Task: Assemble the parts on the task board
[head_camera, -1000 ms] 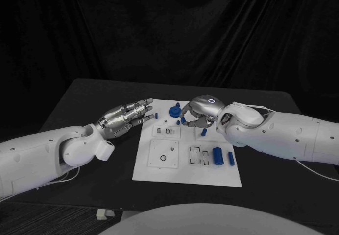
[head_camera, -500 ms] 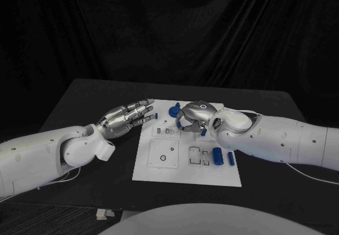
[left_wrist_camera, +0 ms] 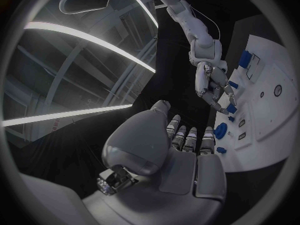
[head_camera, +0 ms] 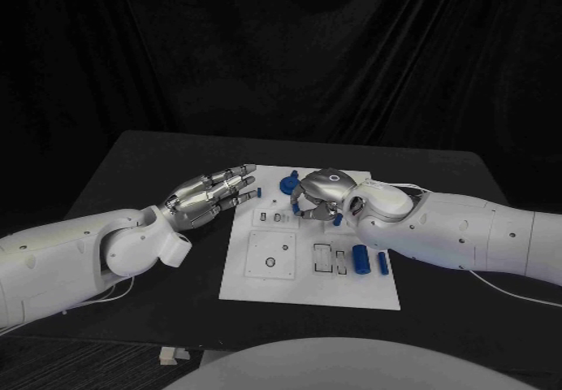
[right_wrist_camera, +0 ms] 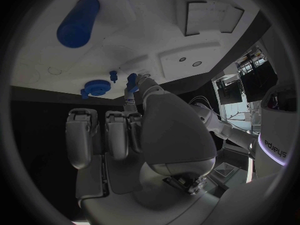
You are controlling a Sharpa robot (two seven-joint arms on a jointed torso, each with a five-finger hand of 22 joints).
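- Right robot hand (head_camera: 318, 193) pinching a small blue part (right_wrist_camera: 131, 81) over the task board's (head_camera: 264, 280) far edge
- Left robot hand (head_camera: 211, 193) spread, at the board's left far edge, touching nothing

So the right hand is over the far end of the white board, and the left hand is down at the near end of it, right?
Not quite. The right hand is over the far end of the white board, but the left hand is not at the near end: it rests beside the board's far left edge, level with the right hand. The head view shows this.
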